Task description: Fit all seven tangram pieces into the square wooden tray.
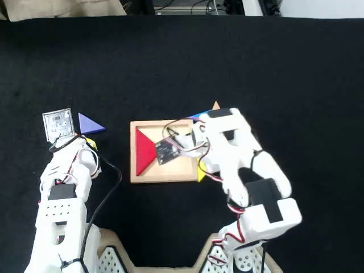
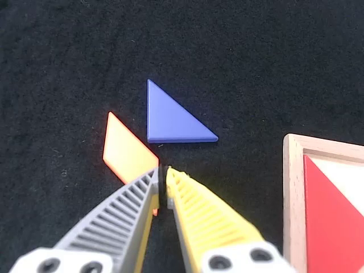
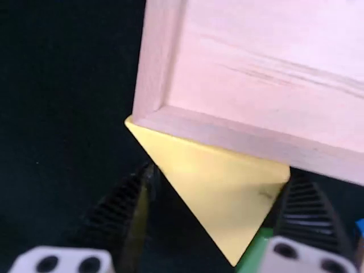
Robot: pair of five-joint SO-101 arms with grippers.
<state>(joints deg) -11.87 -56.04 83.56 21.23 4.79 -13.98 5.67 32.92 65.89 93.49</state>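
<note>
Tray: square, pale wood w/ raised rim, grain visible. Sits mid-surface. Floor mostly bare.
Red triangle: only piece seen seated, so approx 1 of 7 in. Flat, glossy, long edge along the tray wall on the side facing the blue triangle.
Yellow triangle: outside the tray, one edge tight against the outer wall nr a corner. Thin, smooth, sharp-cornered.
Right end effector: dark ribbed fingers stand open on opposite sides of the yellow triangle, which isn't clamped yet. Prob. to be gripped this way to lift it over the rim.
Blue triangle: flat on the surface, well apart from the tray, just beside the orange parallelogram, not touching.
Orange parallelogram: flat, thin, redder at the edges.
Left end effector: one grey and one yellow ribbed finger, drawn together. Tips at the parallelogram's corner; can't tell if they pinch it.
Blue sliver & orange tip: peek out past the right arm at the tray's far corner. Shapes hidden.
Surface: black, fuzzy cloth. Thin pieces lie flush, so edges likely hard to get under.
</note>
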